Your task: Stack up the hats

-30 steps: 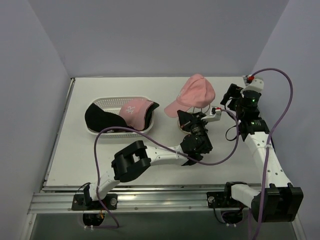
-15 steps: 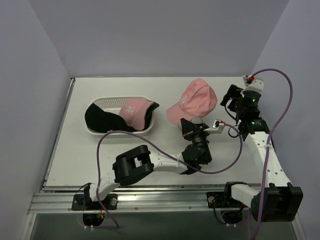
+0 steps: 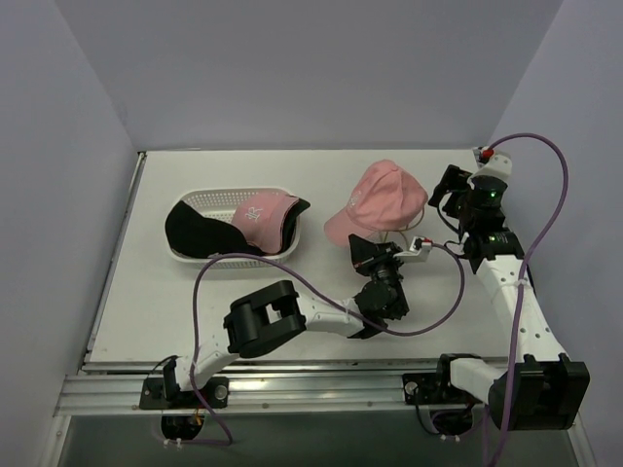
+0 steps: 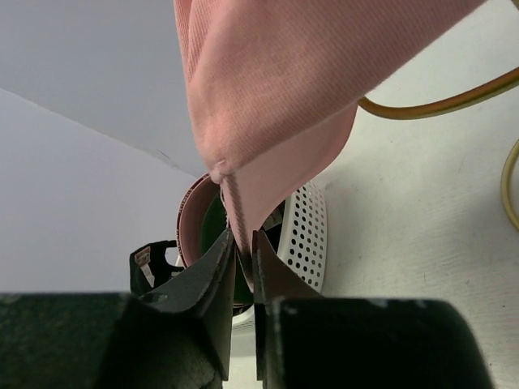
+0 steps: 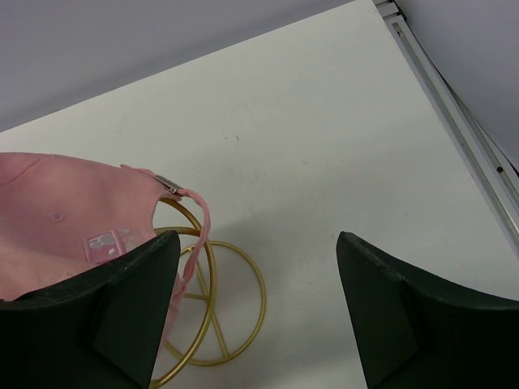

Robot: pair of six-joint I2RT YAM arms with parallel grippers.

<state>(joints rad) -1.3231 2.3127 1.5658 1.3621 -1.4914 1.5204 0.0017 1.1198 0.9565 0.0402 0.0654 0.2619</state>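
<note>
**One cap on the stand, the rest in the basket**

Nearest in, the left hand [image 4: 243,240] has the brim edge of the pink cap [image 4: 276,73] between its fingers. They sit tight against the fabric on both sides with no gap showing, but the hand is just starting to loosen its grasp on the brim. The cap's crown rises above and beyond this hand. From overhead the cap sits draped over the stand [image 5: 203,324], just past the fingertips.

The right hand [image 5: 257,237], on the cap's other side, is released. Its fingers are spread wide with only bare bench [image 5: 324,121] between them. The cap's back strap and the stand's gold rings lie just ahead of it, toward one finger.

Farther off, beyond the left hand and well apart from the stand, the basket [image 3: 200,199] holds the other pink cap [image 3: 261,212], which lies on a dark cap [image 3: 190,226].

I judge the stack barely begun. One cap is on the stand and not yet let go. Those in the basket have to be brought over and set on top.

Several things cannot be made out:
- The dark fabric in the basket may be one cap or two.
- The pink crown covers most of the stand, so I cannot tell whether anything lies beneath it.
- The left hand's own body blocks the lower part of its wrist view.
</note>
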